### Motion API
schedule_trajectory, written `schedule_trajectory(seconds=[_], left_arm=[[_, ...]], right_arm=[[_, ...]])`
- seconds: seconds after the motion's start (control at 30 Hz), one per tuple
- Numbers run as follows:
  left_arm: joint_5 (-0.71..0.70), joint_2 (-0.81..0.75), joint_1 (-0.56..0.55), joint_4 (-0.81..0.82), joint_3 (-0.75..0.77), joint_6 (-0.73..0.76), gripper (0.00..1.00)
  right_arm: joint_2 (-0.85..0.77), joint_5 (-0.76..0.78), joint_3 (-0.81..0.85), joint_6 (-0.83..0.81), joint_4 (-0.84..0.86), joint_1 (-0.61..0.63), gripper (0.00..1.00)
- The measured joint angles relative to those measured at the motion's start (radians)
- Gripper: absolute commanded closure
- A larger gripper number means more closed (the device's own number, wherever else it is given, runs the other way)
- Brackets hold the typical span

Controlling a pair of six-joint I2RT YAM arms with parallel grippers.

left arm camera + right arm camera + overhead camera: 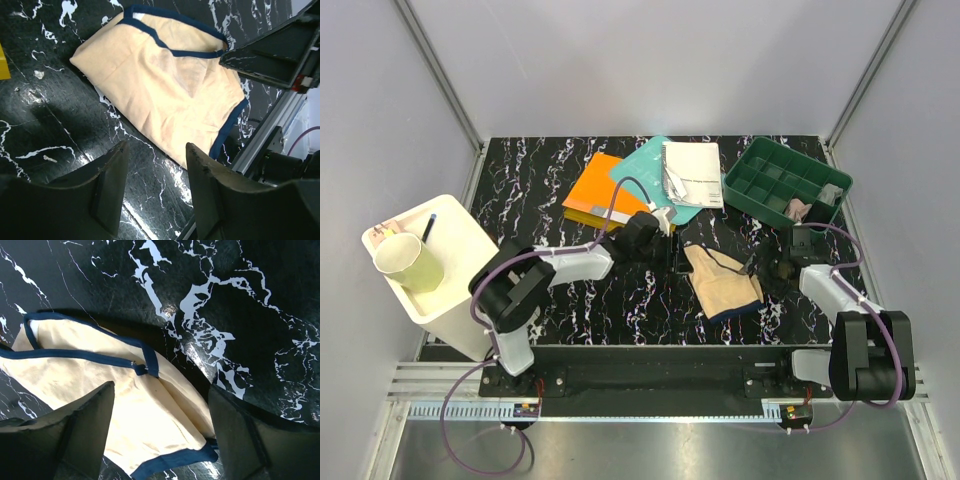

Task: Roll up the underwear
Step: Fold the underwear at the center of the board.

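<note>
The beige underwear point(722, 283) with the dark navy edging point(75, 354) is lying loosely flattened on the black marbled table point(540, 200), at about 4 o'clock from the table's middle in the top view; one navy-trimmed edge is folding over the beige panel, and the fabric is creasing softly. The left gripper point(156, 150) is hovering at about 10 o'clock of the garment, its fingers point(110, 185) standing moderately apart with only bare tabletop between them, gripping nothing; the fabric is lying just ahead of its tips. The right gripper point(161, 390) is reaching in at about 3 o'clock of the garment, its jaws spread wide and straddling the near corner of the cloth without pinching it. An orange book point(595, 190), a teal book point(642, 165) and a white booklet point(692, 172) are overlapping at 12 o'clock of the table; a green compartment tray point(765, 207) is sitting at 2 o'clock; a white box point(460, 250) carrying a pale cup point(408, 262) is standing at 9 o'clock.
</note>
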Motion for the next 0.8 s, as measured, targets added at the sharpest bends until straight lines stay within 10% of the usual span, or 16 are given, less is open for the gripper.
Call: schedule_trajectory(seconds=[0.5, 0.8], left_arm=[[-0.042, -0.216, 0.069, -0.082, -0.091, 0.017, 0.49], [-0.087, -0.363, 0.126, -0.156, -0.172, 0.043, 0.48]], right_arm=[[0.010, -0.075, -0.040, 0.049, 0.016, 0.013, 0.71], [0.005, -0.083, -0.051, 0.122, -0.018, 0.217, 0.78]])
